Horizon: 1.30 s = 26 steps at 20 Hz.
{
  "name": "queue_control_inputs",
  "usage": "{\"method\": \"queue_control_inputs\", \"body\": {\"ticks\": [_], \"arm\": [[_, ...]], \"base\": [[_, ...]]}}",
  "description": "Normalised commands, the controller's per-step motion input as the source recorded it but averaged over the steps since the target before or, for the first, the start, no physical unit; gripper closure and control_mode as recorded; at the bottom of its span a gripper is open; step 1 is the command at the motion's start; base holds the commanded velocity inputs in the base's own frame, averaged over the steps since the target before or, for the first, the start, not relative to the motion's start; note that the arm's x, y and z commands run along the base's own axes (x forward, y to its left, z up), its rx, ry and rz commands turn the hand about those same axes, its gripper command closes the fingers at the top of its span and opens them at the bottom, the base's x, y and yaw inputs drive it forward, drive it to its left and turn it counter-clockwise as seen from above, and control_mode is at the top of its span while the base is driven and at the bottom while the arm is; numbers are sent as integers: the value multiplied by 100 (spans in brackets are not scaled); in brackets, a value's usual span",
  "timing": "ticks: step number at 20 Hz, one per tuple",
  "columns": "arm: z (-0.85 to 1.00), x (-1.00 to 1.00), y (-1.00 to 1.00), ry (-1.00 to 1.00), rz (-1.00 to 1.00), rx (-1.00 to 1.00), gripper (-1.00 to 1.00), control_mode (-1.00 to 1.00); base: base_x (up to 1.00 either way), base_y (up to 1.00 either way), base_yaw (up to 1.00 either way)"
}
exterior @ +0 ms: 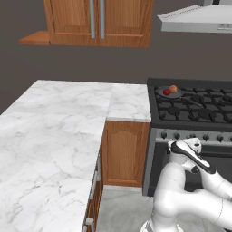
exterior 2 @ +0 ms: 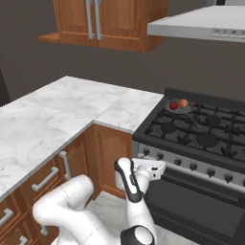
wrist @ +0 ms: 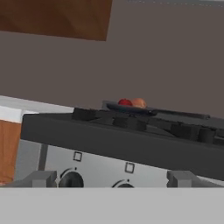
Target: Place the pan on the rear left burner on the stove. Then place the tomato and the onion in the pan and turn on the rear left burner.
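The dark grey pan [exterior: 159, 94] [exterior 2: 185, 110] [wrist: 113, 106] sits on the rear left burner of the black stove [exterior: 195, 118] [exterior 2: 158, 136] [wrist: 109, 139], and it covers that burner's cap. Inside it lie the dark red tomato [exterior: 166, 92] [exterior 2: 173, 105] [wrist: 124, 102] and, to its right, the orange-brown onion [exterior: 173, 88] [exterior 2: 183, 103] [wrist: 139, 103]. My gripper [exterior 2: 161, 167] [wrist: 111, 179] is open and holds nothing. It hangs low in front of the stove's silver knob panel, at its left end and a short way off it.
A row of dark knobs [exterior: 190, 136] [exterior 2: 178, 161] runs along the panel; two of them [wrist: 72, 179] lie just ahead between my fingers. A marble counter [exterior: 59, 127] [exterior 2: 57, 115] with wooden cabinets stands left of the stove. A range hood [exterior: 199, 20] hangs above.
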Motion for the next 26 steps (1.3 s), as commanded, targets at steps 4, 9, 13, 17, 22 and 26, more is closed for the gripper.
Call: {"method": "queue_control_inputs", "body": {"ticks": [4, 9, 13, 17, 22, 26], "arm": [[-12, 9, -2, 0, -2, 0, -100, -100], [-10, 9, -7, 0, -2, 0, -100, -100], [-15, 8, -7, 0, -2, 0, -100, -100], [-17, 9, -1, 0, -1, 0, -100, -100], [-18, 14, 0, 0, -1, 0, -100, -100], [-19, 17, 0, 0, -1, 0, -100, -100]], "base": [[0, 0, 0], [0, 0, 0], [0, 0, 0], [0, 0, 0], [0, 0, 0], [0, 0, 0]]}}
